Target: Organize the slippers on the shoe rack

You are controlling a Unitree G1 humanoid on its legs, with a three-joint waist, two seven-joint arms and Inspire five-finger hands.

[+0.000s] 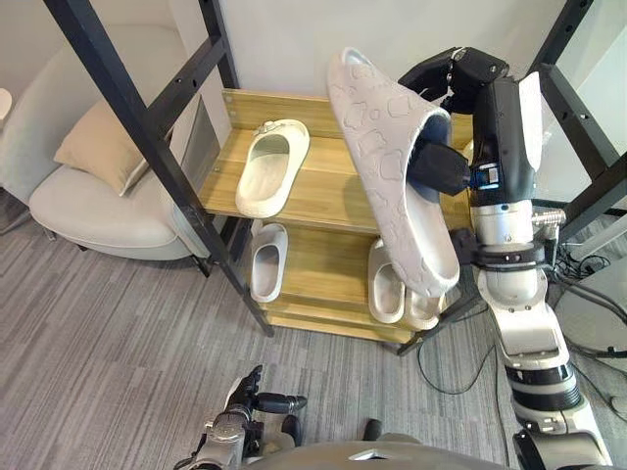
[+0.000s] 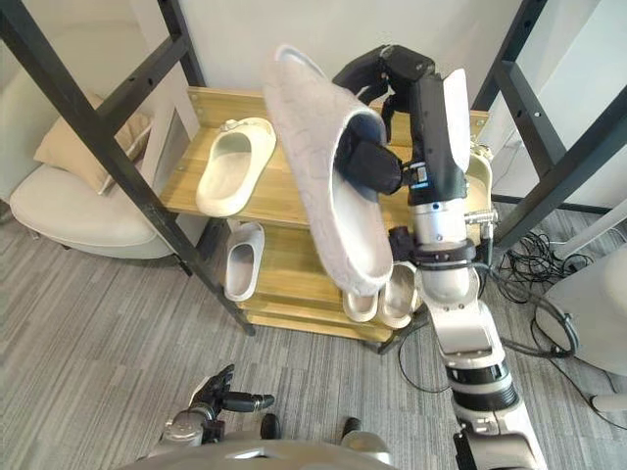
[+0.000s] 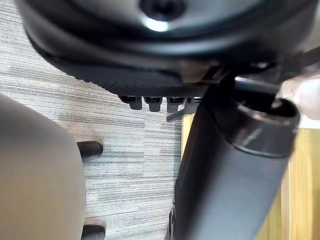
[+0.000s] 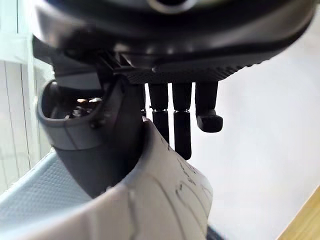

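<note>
The right hand (image 1: 458, 78) pinches a large white slipper (image 1: 387, 157), thumb tucked into its opening and fingers (image 4: 182, 125) curled over the far side. It holds the slipper steeply tilted above the right part of the shoe rack (image 1: 328, 196). A second slipper (image 1: 272, 166) lies on the left of the top shelf. On the lower shelf sit a lone slipper (image 1: 266, 259) at left and a pair (image 1: 387, 284) at right. The left hand (image 1: 250, 401) hangs low and near, its fingers seemingly loosely spread.
</note>
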